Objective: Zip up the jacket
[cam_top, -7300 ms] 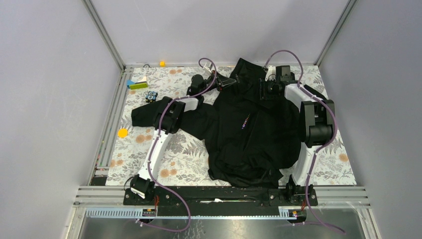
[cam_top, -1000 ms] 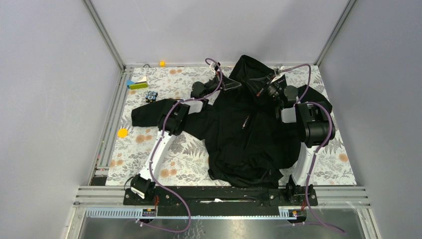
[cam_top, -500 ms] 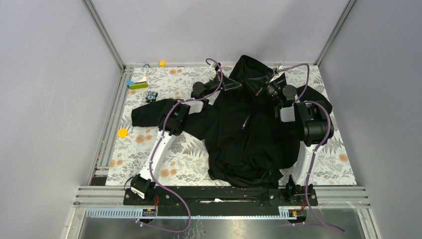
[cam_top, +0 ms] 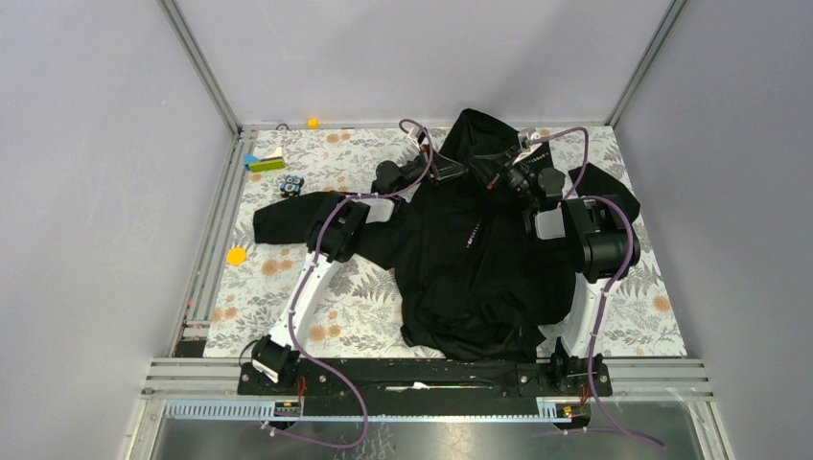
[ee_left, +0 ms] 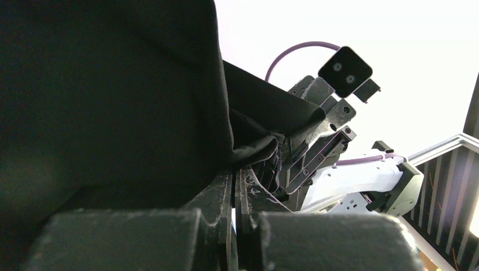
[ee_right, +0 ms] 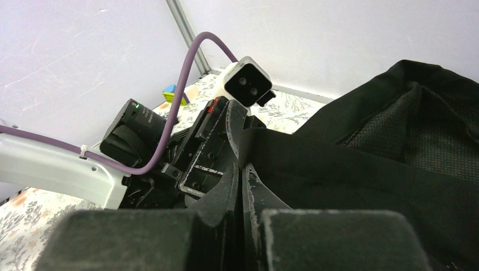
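The black jacket (cam_top: 479, 259) lies spread over the middle of the table, with the hood at the far end and tiny coloured marks (cam_top: 472, 235) at mid-chest. My left gripper (cam_top: 449, 173) is shut on the jacket's edge at the left of the collar. In the left wrist view (ee_left: 234, 172) the black fabric (ee_left: 113, 84) runs into its closed tips. My right gripper (cam_top: 494, 179) is shut on the fabric at the right of the collar. In the right wrist view (ee_right: 242, 168) it pinches the fabric edge (ee_right: 367, 164). The two grippers face each other, close together.
A green block (cam_top: 264, 163), a blue piece (cam_top: 250, 158) and a small dark object (cam_top: 291, 184) lie at the far left. A yellow cube (cam_top: 313, 122) sits on the far rail and a yellow disc (cam_top: 236, 256) lies at the left. The jacket's sleeves (cam_top: 283, 218) reach both sides.
Both grippers have drawn a little closer together at the collar, now both holding the fabric. Compared with several seconds ago, the hood is pulled up and the collar is gathered.
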